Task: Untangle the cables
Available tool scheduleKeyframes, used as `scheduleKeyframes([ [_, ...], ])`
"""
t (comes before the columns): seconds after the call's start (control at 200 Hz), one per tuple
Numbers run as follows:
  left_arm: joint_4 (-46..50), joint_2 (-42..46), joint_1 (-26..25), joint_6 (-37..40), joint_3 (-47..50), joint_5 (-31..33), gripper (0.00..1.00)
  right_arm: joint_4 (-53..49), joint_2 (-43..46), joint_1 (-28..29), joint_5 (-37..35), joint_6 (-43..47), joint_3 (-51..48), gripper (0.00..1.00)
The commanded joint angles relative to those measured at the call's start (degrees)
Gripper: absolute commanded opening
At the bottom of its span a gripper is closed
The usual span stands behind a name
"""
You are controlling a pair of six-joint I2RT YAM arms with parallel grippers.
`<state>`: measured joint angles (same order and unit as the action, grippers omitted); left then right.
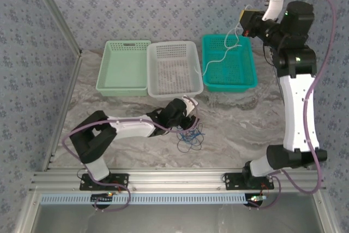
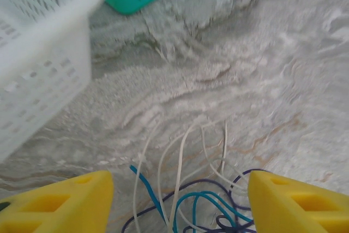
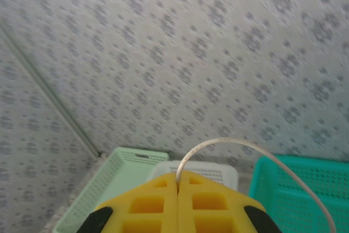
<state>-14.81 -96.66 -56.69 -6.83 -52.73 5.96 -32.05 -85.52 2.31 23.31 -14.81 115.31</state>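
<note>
Sorting step: right gripper (image 3: 178,183) pinched shut on a whitish cable (image 3: 246,147), held high with its tail trailing into the teal basket (image 1: 232,87); left gripper (image 2: 180,192) spread wide over the tangle (image 1: 191,136) of blue, purple and white strands on the marble table (image 1: 245,124); next, probably a release over the basket, then closing on one strand.

Top cam sat high behind both bases, looking down on the surface (image 1: 245,126). Left wrist cam hung low, close, facing past the left claw (image 2: 179,189); white basket (image 2: 43,64) ahead-left of it. Right wrist cam looked past the right claw (image 3: 178,181) at the back wall (image 3: 207,53). All shared the teal basket (image 1: 232,87).
</note>
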Motion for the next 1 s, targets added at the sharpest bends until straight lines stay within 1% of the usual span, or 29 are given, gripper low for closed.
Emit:
scheduleKeyframes([
  [0.0, -0.35, 4.6, -0.27, -0.83, 1.65, 1.67, 0.69, 4.1, -2.8, -1.71, -1.5, 1.89, -0.9, 0.0],
  [0.095, 0.37, 6.73, -0.26, -0.9, 2.88, 2.49, 0.72, 4.68, -6.73, -3.14, -0.48, 1.86, -1.22, 0.0],
  [0.285, 1.13, 10.7, -0.27, -0.87, 5.15, 5.15, 0.74, 2.82, -14.05, -4.55, 0.24, 2.7, -2.56, 0.0],
  [0.4, 1.86, 12.89, -0.27, -0.53, 5.94, 6.21, 0.77, 0.68, -17.57, -4.94, -1.43, 2.86, -5.6, 0.0],
  [0.45, 2.43, 13.54, -0.27, -0.33, 6.05, 6.52, 0.78, -1.34, -19.49, -5.12, -2.67, 3.31, -6.23, 0.13],
  [0.515, 3.03, 14.01, -0.27, -0.03, 6.07, 7.04, 0.79, -4.77, -21.97, -5.51, -4.43, 3.89, -6.1, 0.32],
  [0.535, 3.17, 14.18, -0.26, -0.04, 6.13, 7.25, 0.79, -5.43, -22.59, -5.54, -4.79, 4.04, -6.14, 0.4],
  [0.565, 3.46, 14.34, -0.27, -0.03, 6.22, 7.62, 0.8, -6.38, -23.29, -5.71, -5.02, 4.36, -6.08, 0.57],
  [0.585, 3.49, 14.44, -0.27, -0.03, 6.35, 7.88, 0.8, -6.94, -23.64, -5.78, -4.96, 4.58, -5.98, 0.66],
  [0.615, 3.56, 14.64, -0.27, -0.03, 6.41, 7.94, 0.8, -7.94, -23.94, -5.88, -4.88, 4.99, -5.74, 0.75],
  [0.645, 3.63, 14.75, -0.26, -0.04, 6.57, 8.04, 0.81, -8.63, -23.92, -5.78, -4.89, 5.62, -5.62, 0.81],
  [0.685, 3.48, 14.84, -0.27, -0.17, 6.8, 8.04, 0.82, -9.29, -23.36, -5.65, -5.04, 6.16, -5.7, 0.84],
  [0.82, 3.27, 14.76, -0.27, -0.6, 7.16, 8.6, 0.83, -9.71, -18.12, -4.47, -6.48, 6.41, -8.87, 0.85],
  [0.914, 3.1, 14.9, -0.2, -0.73, 7.35, 9.3, 0.84, -8.96, -12.35, -2.04, -6.44, 6.99, -14.26, 0.81],
  [0.994, 3.59, 15.6, 0.23, -0.75, 7.45, 10.23, 0.85, -8.81, -6.69, 1.98, -4.96, 9.56, -20.5, 0.78],
])
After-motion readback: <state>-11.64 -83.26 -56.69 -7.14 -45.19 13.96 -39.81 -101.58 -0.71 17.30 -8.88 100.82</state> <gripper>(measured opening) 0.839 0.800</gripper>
